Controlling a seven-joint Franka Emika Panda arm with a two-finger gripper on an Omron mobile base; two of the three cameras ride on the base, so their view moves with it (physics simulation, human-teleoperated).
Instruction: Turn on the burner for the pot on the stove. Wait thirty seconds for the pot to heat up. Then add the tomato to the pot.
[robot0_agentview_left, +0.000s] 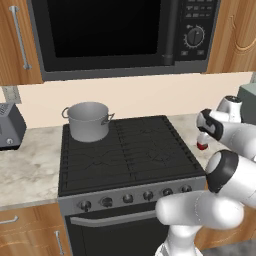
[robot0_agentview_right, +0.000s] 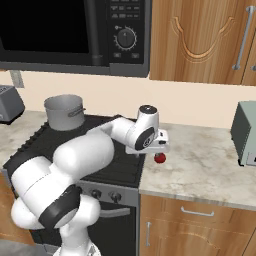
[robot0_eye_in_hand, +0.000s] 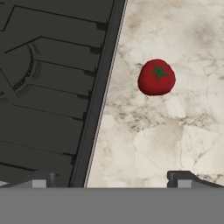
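Red tomato (robot0_eye_in_hand: 156, 77) on marble counter (robot0_eye_in_hand: 183, 131) beside stove (robot0_eye_in_hand: 48, 87), green star visible from above, jaws apart.

base views flank stove (robot0_agentview_left: 125, 150), hand view overhead

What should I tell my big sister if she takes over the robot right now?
Pincer: open and empty, hovering over the counter just right of the stove, looking down at the tomato.
Tomato: lying on the counter beside the stove's right edge, not touched yet.
Pot: on the back left burner, no lid.
Done: the arm is lined up near the tomato. Whether the burner is on, or the wait is over, cannot be told from here; no flame shows.
Left: check the knob, then lower, grab the tomato, carry it across and drop it in the pot.
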